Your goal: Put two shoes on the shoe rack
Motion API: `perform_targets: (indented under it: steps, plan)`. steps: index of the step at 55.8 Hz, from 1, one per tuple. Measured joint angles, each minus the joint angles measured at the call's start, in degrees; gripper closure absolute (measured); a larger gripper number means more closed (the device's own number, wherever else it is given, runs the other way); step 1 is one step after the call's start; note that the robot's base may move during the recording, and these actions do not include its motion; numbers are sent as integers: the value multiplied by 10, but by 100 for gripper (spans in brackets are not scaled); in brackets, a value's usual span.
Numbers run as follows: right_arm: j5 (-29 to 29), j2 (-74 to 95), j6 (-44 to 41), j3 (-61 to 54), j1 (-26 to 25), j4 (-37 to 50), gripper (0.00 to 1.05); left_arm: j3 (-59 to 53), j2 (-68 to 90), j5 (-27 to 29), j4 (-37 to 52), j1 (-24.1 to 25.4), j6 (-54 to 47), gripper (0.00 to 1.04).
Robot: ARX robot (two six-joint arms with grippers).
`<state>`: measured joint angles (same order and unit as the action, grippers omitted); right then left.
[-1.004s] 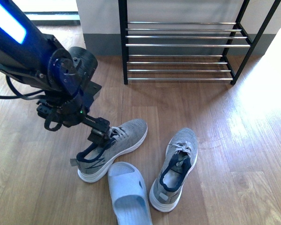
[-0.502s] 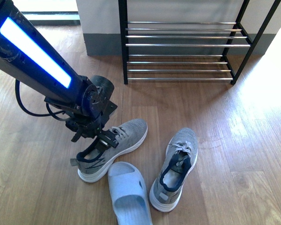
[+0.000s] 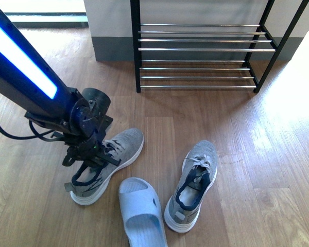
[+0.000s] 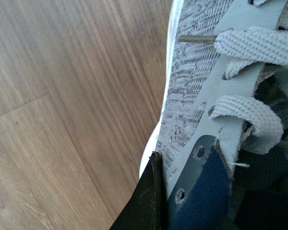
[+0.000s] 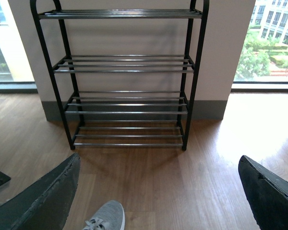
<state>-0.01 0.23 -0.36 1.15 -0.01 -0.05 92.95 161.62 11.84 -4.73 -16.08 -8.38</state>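
Note:
My left gripper [image 3: 92, 156] is shut on the collar of a grey sneaker [image 3: 121, 146] on the wooden floor at the left; the left wrist view shows its knit side [image 4: 192, 91] and laces against one black finger [image 4: 149, 201]. The second grey sneaker [image 3: 193, 182] lies on the floor to the right, apart from it, and its toe shows in the right wrist view [image 5: 105, 218]. The black shoe rack [image 3: 206, 56] with silver rods stands at the wall beyond, bare, also in the right wrist view [image 5: 127, 76]. My right gripper [image 5: 158, 191] is open, its fingers wide apart, above the floor facing the rack.
A light blue slide sandal [image 3: 139, 211] lies between the two sneakers near the front. A grey-skirted wall [image 3: 113, 46] runs behind the rack. Windows [image 5: 266, 43] flank the wall.
My left gripper has closed on the sneaker's collar, and the sneaker has shifted to the left and slightly nearer. The other sneaker and the sandal have not moved.

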Motion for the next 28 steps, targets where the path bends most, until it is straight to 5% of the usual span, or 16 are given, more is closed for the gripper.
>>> perform_targets:
  steps: [15,28]
  plan:
    - [0,0,0,0,0,0,9,-189,-209,5,105,5,64,104]
    - [0,0,0,0,0,0,9,-443,-554,97,194,33,91,104]
